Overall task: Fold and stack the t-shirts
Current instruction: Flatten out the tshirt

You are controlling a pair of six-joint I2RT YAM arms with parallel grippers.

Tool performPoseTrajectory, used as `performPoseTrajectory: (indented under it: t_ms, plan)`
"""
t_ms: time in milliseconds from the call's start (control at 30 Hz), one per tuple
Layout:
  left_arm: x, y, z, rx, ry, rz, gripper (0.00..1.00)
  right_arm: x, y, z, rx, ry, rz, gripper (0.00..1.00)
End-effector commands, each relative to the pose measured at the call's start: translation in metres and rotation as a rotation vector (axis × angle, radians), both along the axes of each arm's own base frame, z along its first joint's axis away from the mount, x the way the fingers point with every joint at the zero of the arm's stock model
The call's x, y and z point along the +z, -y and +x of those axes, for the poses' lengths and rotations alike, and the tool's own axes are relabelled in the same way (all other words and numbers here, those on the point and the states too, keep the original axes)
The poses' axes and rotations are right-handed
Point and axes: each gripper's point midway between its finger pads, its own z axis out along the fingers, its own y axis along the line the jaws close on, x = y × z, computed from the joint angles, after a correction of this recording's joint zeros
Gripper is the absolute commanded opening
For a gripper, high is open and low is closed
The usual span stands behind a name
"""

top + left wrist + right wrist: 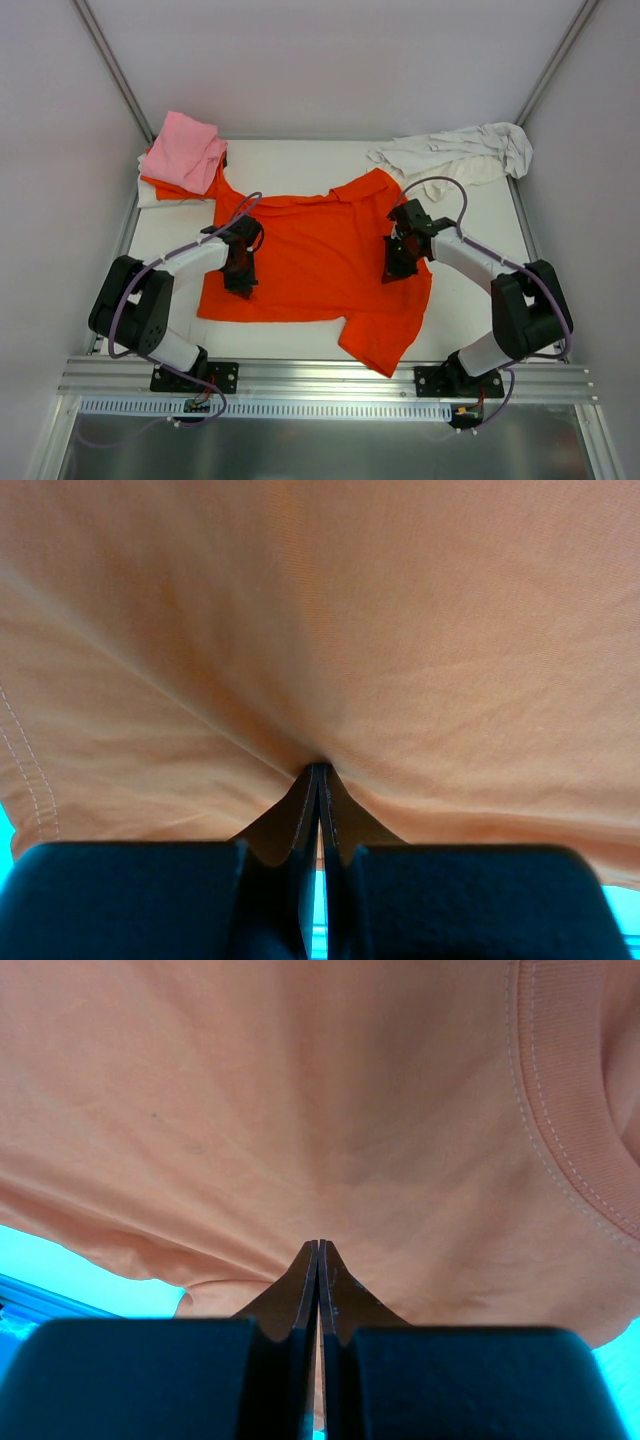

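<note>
Orange t-shirt (320,265), top view: bright orange, short-sleeved, soft cloth, spread sideways across the middle of the white table (300,165); one sleeve points to the far right, the other hangs toward the near edge.
Grippers, top view: the left gripper (240,270) is down on the shirt just inside its left edge. The right gripper (398,262) is down on its right part, between the two sleeves.
Other shirts, top view: a folded light pink t-shirt (185,150) tops a pile at the far-left corner, with orange and white layers beneath. A crumpled white t-shirt (460,150) lies at the far-right corner, well apart from both grippers.
Left wrist view: the jaws are pressed together on a small pinch of the orange t-shirt. Both dark fingers show under the peak, cloth fans out from it to fill the view, and a stitched hem runs down the left side.
Right wrist view: the jaws are likewise clamped on a pinch of orange cloth, with both fingers (295,1290) just below it. The ribbed collar (570,1130) curves at the upper right, beside the grip but not in it.
Risk, thin pinch: each hold looks like very little fabric, so a quick lift could pull it free.
Risk, layers: I cannot tell whether one or both layers are caught; a single layer would leave the fold lopsided.
Risk, uneven travel: arms moving out of step would skew the fold or bunch the near sleeve.
</note>
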Motion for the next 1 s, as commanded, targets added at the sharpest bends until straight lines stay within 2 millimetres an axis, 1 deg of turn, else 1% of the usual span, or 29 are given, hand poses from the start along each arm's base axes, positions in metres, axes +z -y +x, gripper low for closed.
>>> performPoseTrajectory:
  t_ms: [0, 200, 300, 400, 433, 467, 500, 533, 567, 600, 633, 667, 700, 733, 767, 800, 833, 867, 900, 933, 967]
  plan:
    - [-0.008, -0.014, -0.046, 0.013, -0.151, 0.055, 0.0, 0.008, 0.004, -0.002, -0.01, 0.031, 0.008, 0.0]
    - [-0.007, -0.015, -0.054, 0.026, -0.153, 0.055, 0.0, 0.009, 0.006, -0.006, -0.015, 0.04, 0.01, 0.0]
    - [-0.005, -0.016, -0.056, 0.03, -0.156, 0.059, 0.0, 0.013, 0.008, -0.006, -0.018, 0.052, 0.009, 0.0]
    - [0.005, -0.012, -0.049, 0.037, -0.095, 0.037, 0.0, 0.026, 0.009, -0.004, -0.018, 0.084, 0.011, 0.0]
    - [0.018, -0.007, -0.037, 0.029, -0.026, 0.007, 0.0, 0.04, 0.008, 0.003, -0.021, 0.129, 0.021, 0.0]
    - [0.027, -0.004, -0.028, 0.024, 0.031, -0.012, 0.0, 0.047, 0.009, 0.005, -0.023, 0.147, 0.019, 0.02]
    - [0.05, 0.002, -0.011, 0.015, 0.148, -0.051, 0.0, 0.063, 0.008, 0.014, -0.025, 0.196, 0.021, 0.28]
    - [0.065, 0.006, 0.0, 0.011, 0.219, -0.075, 0.0, 0.075, 0.008, 0.02, -0.03, 0.231, 0.024, 0.49]
    - [0.082, 0.01, 0.015, 0.004, 0.307, -0.105, 0.0, 0.087, 0.009, 0.023, -0.029, 0.262, 0.024, 0.6]
    - [0.116, 0.015, 0.03, -0.018, 0.432, -0.146, 0.05, 0.098, 0.009, 0.028, -0.029, 0.29, 0.024, 0.74]
    - [0.133, 0.017, 0.039, -0.029, 0.498, -0.162, 0.12, 0.124, 0.007, 0.042, -0.027, 0.359, 0.032, 0.85]
    - [0.149, 0.018, 0.048, -0.039, 0.565, -0.17, 0.21, 0.132, 0.006, 0.046, -0.021, 0.368, 0.025, 0.95]
    - [0.179, 0.022, 0.062, -0.077, 0.678, -0.191, 0.35, 0.142, 0.005, 0.053, -0.017, 0.39, 0.02, 0.99]
    - [0.192, 0.023, 0.068, -0.094, 0.722, -0.194, 0.44, 0.172, 0.001, 0.068, -0.021, 0.459, 0.038, 1.0]
    - [0.203, 0.021, 0.074, -0.093, 0.76, -0.175, 0.51, 0.181, 0.0, 0.073, -0.002, 0.472, 0.03, 1.0]
    - [0.219, 0.022, 0.083, -0.123, 0.807, -0.165, 0.61, 0.179, -0.005, 0.084, 0.007, 0.461, 0.017, 0.99]
    - [0.224, 0.022, 0.087, -0.136, 0.822, -0.157, 0.66, 0.205, -0.01, 0.097, 0.009, 0.508, 0.032, 1.0]
    - [0.228, 0.021, 0.09, -0.14, 0.836, -0.145, 0.69, 0.21, -0.014, 0.105, 0.019, 0.511, 0.03, 0.99]
    - [0.234, 0.023, 0.096, -0.152, 0.854, -0.141, 0.71, 0.194, -0.021, 0.12, 0.026, 0.462, 0.011, 1.0]
    - [0.237, 0.025, 0.098, -0.162, 0.863, -0.144, 0.72, 0.195, -0.029, 0.128, 0.035, 0.451, 0.024, 0.99]
    - [0.238, 0.026, 0.099, -0.17, 0.867, -0.147, 0.73, 0.215, -0.037, 0.141, 0.036, 0.48, 0.05, 0.99]
